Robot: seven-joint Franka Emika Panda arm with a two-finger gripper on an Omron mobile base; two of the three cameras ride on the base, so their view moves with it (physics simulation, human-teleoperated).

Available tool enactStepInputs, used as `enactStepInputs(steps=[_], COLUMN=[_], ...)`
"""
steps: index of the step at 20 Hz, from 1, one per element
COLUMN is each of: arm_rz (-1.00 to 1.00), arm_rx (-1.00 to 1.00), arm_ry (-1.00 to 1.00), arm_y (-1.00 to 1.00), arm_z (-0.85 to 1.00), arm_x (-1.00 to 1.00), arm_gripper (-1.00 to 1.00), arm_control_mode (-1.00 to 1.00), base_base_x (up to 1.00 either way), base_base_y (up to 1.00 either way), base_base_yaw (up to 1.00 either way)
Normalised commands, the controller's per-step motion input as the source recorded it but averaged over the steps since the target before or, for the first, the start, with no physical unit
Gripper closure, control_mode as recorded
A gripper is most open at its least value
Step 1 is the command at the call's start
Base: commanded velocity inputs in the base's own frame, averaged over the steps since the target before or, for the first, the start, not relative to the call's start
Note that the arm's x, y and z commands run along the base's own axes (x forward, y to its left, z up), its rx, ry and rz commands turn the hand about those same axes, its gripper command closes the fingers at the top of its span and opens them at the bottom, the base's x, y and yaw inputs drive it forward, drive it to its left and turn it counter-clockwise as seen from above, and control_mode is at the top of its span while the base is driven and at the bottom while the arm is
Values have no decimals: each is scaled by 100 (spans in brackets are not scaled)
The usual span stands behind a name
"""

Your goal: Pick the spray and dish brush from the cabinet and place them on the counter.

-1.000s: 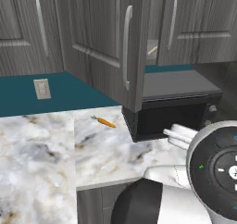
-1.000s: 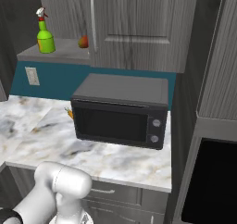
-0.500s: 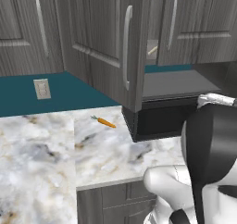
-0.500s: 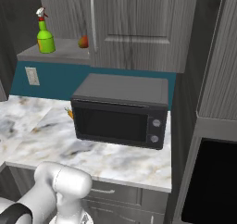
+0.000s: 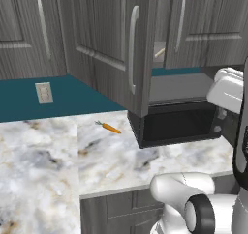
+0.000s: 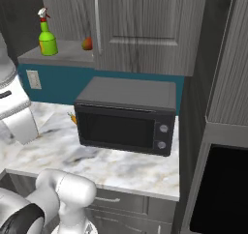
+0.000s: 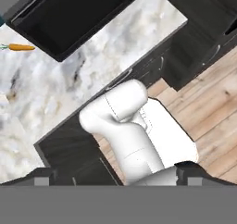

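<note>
Closest in, the arm (image 5: 227, 90) had swung up over the last second: what had been a broad wrist face low at 4 o'clock in the left base view stood as a white link at 3 o'clock, and in the right base view it had come in at 9 o'clock (image 6: 17, 112). The room itself had not shifted, so the base had stayed put. In the hand view the gripper (image 7: 118, 174) pointed down past the robot's own body, jaws spread wide and holding nothing.

Beyond it the counter (image 5: 43, 160) carried a carrot (image 5: 109, 127) toward 8 o'clock of the microwave (image 6: 126, 114). Farther up, on the open shelf of the cabinet (image 6: 140, 30), the spray (image 6: 47, 35) stood upright at 11 o'clock in the right base view, unmoved, an apple (image 6: 87, 43) near it at its 3 o'clock. A pale sliver between the doors in the left base view was probably the dish brush (image 5: 159, 52), though too small to be sure.

Judged from this, neither item had been picked; the arm was only rising toward the shelf
</note>
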Motion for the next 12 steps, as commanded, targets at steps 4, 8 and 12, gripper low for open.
enactStepInputs(steps=[4, 8, 12], arm_rz=[0, 0, 0], arm_rx=[42, 45, 41], arm_ry=[37, 24, 21], arm_y=[1, 9, 26], arm_z=[-1, -4, -2], arm_x=[38, 25, 4], arm_gripper=[-100, -100, -100], arm_control_mode=[-100, -100, -100], base_base_x=[0, 0, 0], base_base_y=[0, 0, 0], base_base_yaw=[0, 0, 0])
